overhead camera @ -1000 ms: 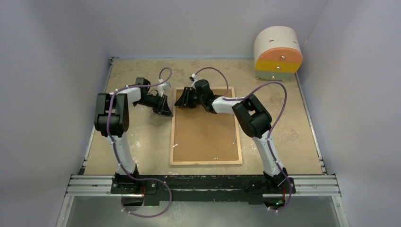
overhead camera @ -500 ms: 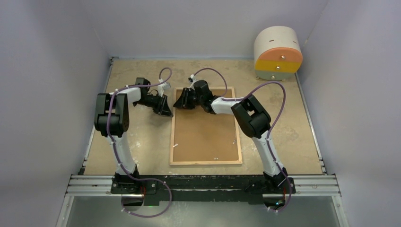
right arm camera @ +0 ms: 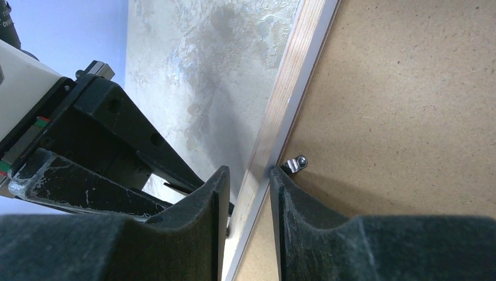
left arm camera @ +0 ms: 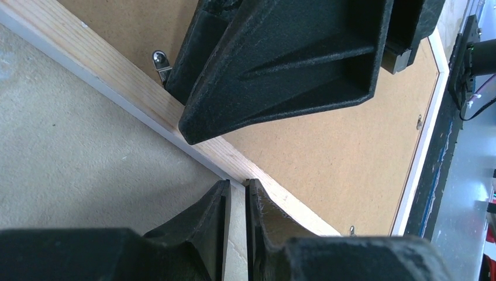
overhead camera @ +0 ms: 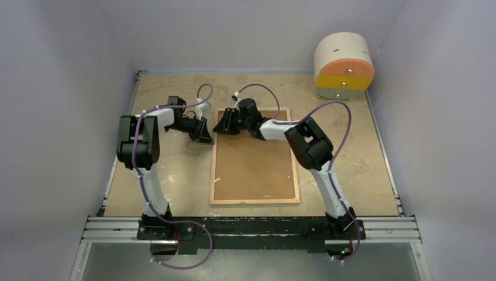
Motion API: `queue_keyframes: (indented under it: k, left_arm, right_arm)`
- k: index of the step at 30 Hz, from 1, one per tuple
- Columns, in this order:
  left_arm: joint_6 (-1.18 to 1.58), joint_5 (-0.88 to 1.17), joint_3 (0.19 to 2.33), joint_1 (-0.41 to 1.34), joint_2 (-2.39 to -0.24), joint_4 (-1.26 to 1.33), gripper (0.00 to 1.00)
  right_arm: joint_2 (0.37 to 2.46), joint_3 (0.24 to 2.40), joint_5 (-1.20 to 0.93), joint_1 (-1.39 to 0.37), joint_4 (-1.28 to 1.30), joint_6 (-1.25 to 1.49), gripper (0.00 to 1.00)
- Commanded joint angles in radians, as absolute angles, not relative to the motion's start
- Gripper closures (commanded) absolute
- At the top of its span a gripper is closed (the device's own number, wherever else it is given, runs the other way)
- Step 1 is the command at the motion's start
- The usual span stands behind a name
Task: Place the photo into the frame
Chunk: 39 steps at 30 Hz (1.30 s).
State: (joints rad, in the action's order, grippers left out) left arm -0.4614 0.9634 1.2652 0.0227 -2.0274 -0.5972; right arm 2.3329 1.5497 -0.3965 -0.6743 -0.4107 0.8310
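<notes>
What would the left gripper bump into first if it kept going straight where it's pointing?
The light wooden edge of the frame, lying right at the tips of the left gripper; they may already touch. Just beyond sits the right gripper, over the brown backing board.

Beige, mottled table (overhead camera: 175,175) under it all. Flat on the middle, 1 frame (overhead camera: 255,201), wood-coloured rear face up. Brown hardboard backing (overhead camera: 251,170) sitting inside the rails, small metal clips (overhead camera: 217,180) dotted round its edge. Over in the far right corner, well apart, 1 round cream drum (overhead camera: 344,65), banded orange and yellow.
</notes>
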Motion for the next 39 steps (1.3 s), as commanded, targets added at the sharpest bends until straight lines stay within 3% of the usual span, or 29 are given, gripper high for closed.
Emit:
queue_keyframes:
  k: [1, 9, 14, 21, 28, 39]
  left_arm:
    - [-0.529, 0.924, 1.251, 0.037, -2.017, -0.613, 0.83]
    - [-0.61, 0.912, 1.282, 0.0, -1.979, -0.72, 0.82]
    - [-0.632, 0.895, 1.225, 0.0, -1.948, -0.714, 0.82]
    - [-0.614, 0.906, 1.156, 0.0, -1.937, -0.659, 0.82]
    - [-0.603, 0.925, 1.141, 0.007, -1.944, -0.635, 0.82]
    - [-0.586, 0.937, 1.148, 0.02, -1.961, -0.613, 0.82]
  right_arm:
    - [2.329, 1.561, -0.413, -0.681, -0.375, 0.827, 0.65]
    - [2.153, 1.488, -0.409, -0.67, -0.378, 0.804, 0.47]
    - [2.099, 1.418, -0.374, -0.663, -0.362, 0.784, 0.44]
    - [2.143, 1.411, -0.343, -0.662, -0.354, 0.774, 0.44]
    - [2.244, 1.487, -0.334, -0.671, -0.356, 0.794, 0.53]
    - [2.314, 1.554, -0.35, -0.676, -0.367, 0.835, 0.57]
